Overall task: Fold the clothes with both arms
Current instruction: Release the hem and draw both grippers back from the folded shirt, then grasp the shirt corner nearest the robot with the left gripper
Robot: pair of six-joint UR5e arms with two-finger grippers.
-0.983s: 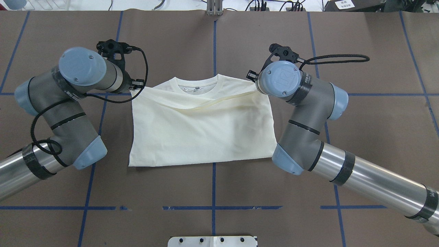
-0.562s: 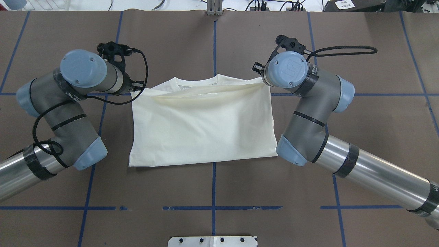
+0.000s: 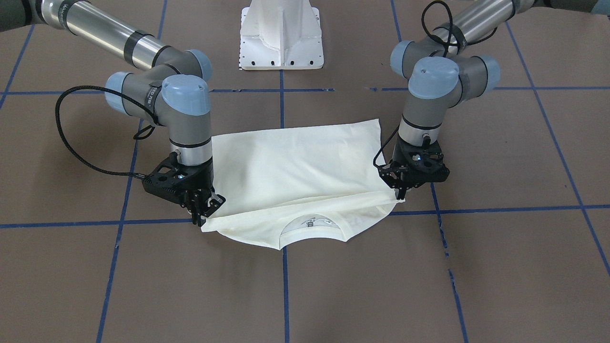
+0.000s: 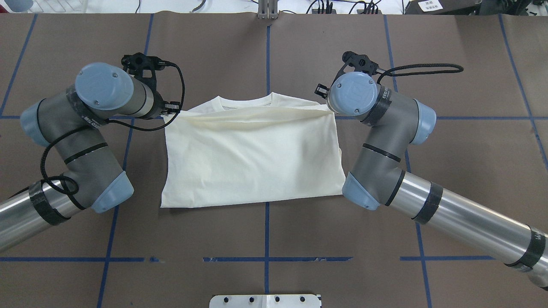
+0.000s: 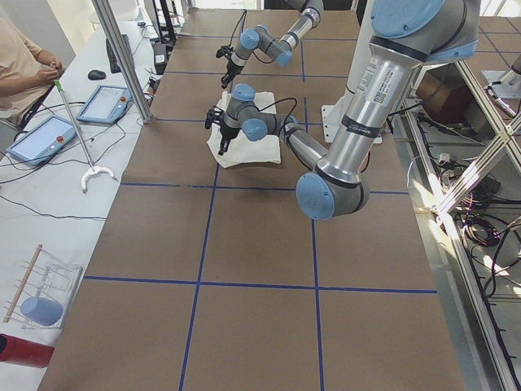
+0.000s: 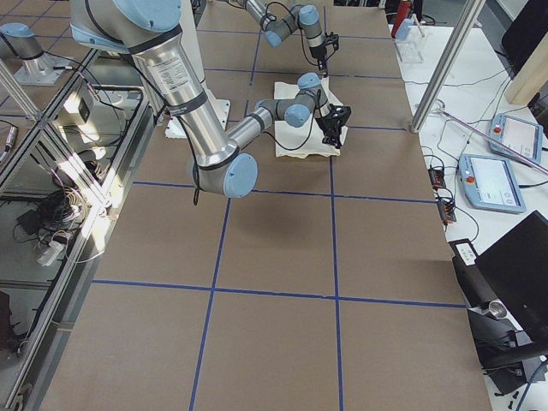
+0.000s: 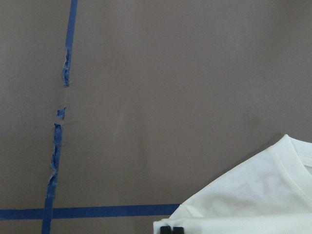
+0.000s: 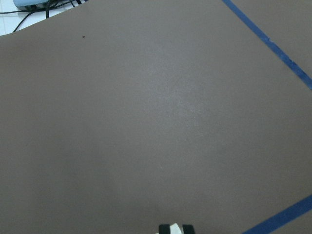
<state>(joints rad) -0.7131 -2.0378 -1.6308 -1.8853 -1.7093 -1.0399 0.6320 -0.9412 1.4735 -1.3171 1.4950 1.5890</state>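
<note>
workpiece: one cream-white shirt (image 4: 252,162), plain side up, no print on the upper surface. it lies near the middle of the table (image 4: 274,239), across one of the blue tape lines (image 4: 266,231) on the brown covering, between the two wrists.

condition of the shirt:
- folded into a rough rectangle. the edge nearest the robot is a smooth fold lying flat on the table.
- the upper layer runs from that fold towards the collar (image 3: 312,227), which is on the side away from the robot.
- the far edge of the upper layer is stretched in a nearly straight line from one gripper to the other. it sits slightly raised, just short of the collar.
- the ribbed collar and a small neck label (image 3: 312,222) show beyond that edge.
- the cloth is mostly smooth, with shallow creases along the stretched edge.
- in the left wrist view, any marks showing through the fabric cannot be read.

left gripper (image 3: 399,193): clenched on one end of the stretched edge, fingers pointing down, low over the table.

right gripper (image 3: 202,214): starting to open, letting go of the other end of that edge. in the right wrist view, a tip of cream cloth sits loose between the slightly parted black fingertips (image 8: 165,228).
</note>
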